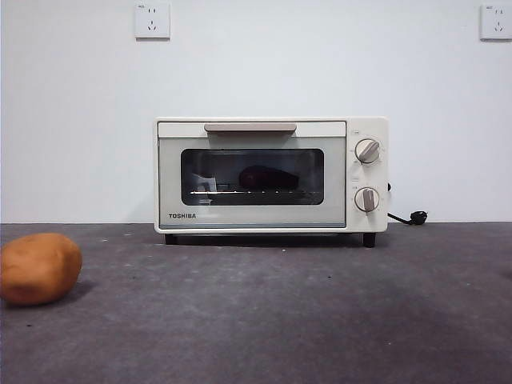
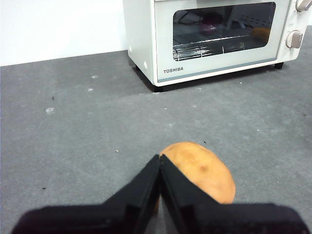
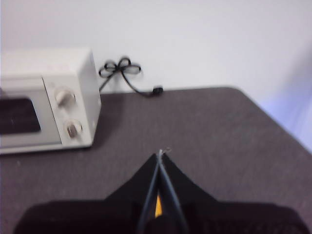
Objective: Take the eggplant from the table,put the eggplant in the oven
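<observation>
Front view shows the eggplant [image 1: 268, 178] already shut inside the oven [image 1: 270, 175], well ahead of both pulled-back grippers, left [image 2: 160, 161] and right [image 3: 160, 156], whose jaws are pressed together on nothing.

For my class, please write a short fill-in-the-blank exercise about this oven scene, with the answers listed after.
1. The eggplant lies inside the oven, whose door is ____.
2. The orange-brown lump rests on the ____.
3. The left gripper hovers above the lump with its jaws ____.
4. On its front, the oven has ____ round knobs.

Answers: closed; table; shut; two
</observation>
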{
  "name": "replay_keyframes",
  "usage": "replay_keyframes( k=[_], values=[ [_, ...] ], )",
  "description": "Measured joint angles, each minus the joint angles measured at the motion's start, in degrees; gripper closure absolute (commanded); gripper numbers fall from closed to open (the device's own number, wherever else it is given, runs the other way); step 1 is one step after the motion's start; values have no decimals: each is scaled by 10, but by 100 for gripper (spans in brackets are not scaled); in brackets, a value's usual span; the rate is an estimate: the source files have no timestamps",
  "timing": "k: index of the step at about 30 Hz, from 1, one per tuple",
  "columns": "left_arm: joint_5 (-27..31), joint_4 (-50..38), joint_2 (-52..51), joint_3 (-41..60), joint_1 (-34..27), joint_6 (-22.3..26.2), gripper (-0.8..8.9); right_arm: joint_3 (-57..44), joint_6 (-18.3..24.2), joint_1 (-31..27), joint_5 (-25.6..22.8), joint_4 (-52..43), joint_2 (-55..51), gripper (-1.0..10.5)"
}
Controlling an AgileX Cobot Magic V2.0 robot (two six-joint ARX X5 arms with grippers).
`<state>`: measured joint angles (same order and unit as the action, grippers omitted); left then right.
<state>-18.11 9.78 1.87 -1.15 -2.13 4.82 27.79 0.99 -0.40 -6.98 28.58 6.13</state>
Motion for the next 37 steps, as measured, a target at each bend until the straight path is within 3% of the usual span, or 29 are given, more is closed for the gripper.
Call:
replay_keyframes(
  k=[11,22,37],
  values=[
    [0,0,0,0,0,0,818,-180,-19,0,0,-52,-54,945],
    [0,0,0,0,0,0,817,-243,-32,0,0,-113,-55,945],
    [0,0,0,0,0,0,818,-245,-38,0,6,-123,-55,946]
  ],
)
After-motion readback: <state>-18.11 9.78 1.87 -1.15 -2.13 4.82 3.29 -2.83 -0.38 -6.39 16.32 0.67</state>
